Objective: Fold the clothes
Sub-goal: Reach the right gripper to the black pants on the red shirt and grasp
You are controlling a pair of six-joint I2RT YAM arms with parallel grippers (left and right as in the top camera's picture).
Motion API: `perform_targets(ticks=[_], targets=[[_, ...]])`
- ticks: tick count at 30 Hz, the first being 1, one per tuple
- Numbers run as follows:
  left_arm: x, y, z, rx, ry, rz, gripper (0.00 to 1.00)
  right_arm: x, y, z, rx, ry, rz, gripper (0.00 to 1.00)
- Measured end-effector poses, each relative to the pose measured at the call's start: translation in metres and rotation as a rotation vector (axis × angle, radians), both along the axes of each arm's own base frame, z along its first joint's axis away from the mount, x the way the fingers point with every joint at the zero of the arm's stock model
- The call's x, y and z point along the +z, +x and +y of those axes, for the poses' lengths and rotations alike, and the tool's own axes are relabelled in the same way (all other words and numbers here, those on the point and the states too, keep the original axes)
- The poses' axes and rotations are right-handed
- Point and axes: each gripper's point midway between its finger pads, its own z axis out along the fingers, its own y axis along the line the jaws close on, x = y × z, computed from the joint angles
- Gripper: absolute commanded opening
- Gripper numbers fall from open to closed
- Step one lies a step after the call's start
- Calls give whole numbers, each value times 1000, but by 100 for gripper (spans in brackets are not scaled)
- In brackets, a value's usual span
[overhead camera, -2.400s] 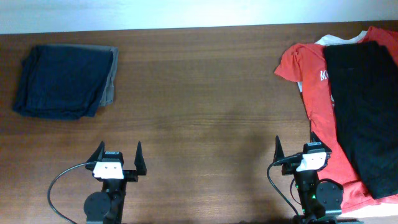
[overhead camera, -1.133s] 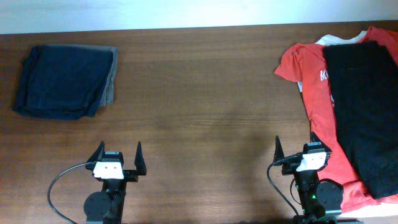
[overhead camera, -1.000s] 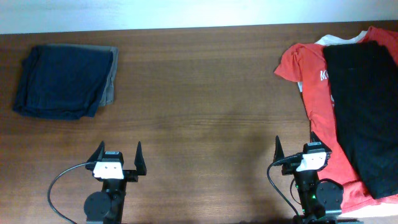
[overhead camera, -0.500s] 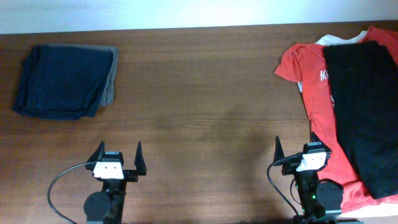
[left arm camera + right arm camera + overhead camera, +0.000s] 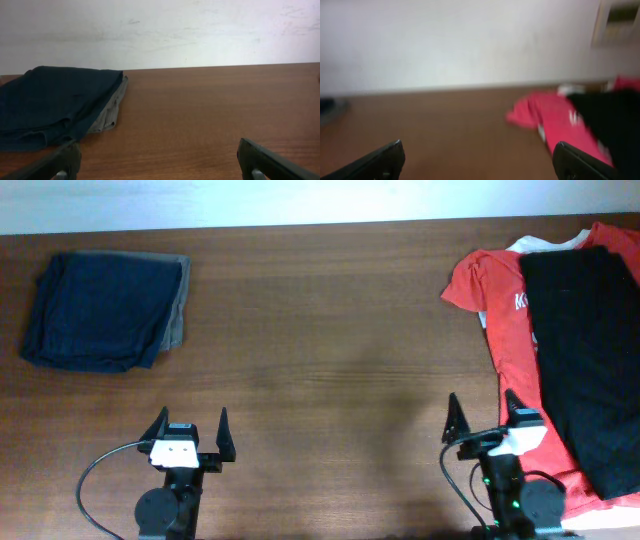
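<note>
Both grippers sit at the bottom edge of the overhead frame, each with its fingers spread wide and nothing between them. The left gripper (image 5: pixel 191 420) is at lower left over bare table (image 5: pixel 330 310). The right gripper (image 5: pixel 483 410) is at lower right, with one finger overlapping the edge of the red T-shirt (image 5: pixel 505 330) in that view.

One pair of black shorts (image 5: pixel 590 350) lies flat along the right side of the frame, running from the upper right corner down towards the lower right. It rests on top of the T-shirt, and its lower end is just right of the right gripper, not touching it. The left gripper is well apart from it, across the table.

One T-shirt shows, with white lettering partly covered by the shorts. A white garment edge (image 5: pixel 530 244) peeks out above its collar.

At upper left lies one folded stack: a navy garment (image 5: pixel 95 310) over a grey one (image 5: pixel 178 310).

The right wrist view is blurred; red and black cloth show at its right.
</note>
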Motion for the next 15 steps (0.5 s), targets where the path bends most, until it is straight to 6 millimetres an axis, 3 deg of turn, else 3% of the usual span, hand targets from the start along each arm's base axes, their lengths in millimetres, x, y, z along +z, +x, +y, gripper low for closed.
perform_targets(ticks=[2, 4, 6, 9, 11, 13, 15], targets=[[0, 0, 0, 0, 0, 0, 99, 60, -13, 0, 0, 19, -75, 98], [0, 0, 0, 0, 0, 0, 99, 93, -18, 0, 0, 20, -34, 98], [0, 0, 0, 0, 0, 0, 99, 110, -15, 0, -1, 14, 30, 98], [0, 0, 0, 0, 0, -1, 99, 154, 10, -1, -3, -24, 127, 98], [1, 0, 0, 0, 0, -2, 100, 162, 31, -9, -49, -45, 225, 98], [1, 0, 0, 0, 0, -3, 99, 170, 68, -19, -95, -115, 334, 98], [1, 0, 0, 0, 0, -3, 99, 157, 94, -27, -125, -188, 476, 98]])
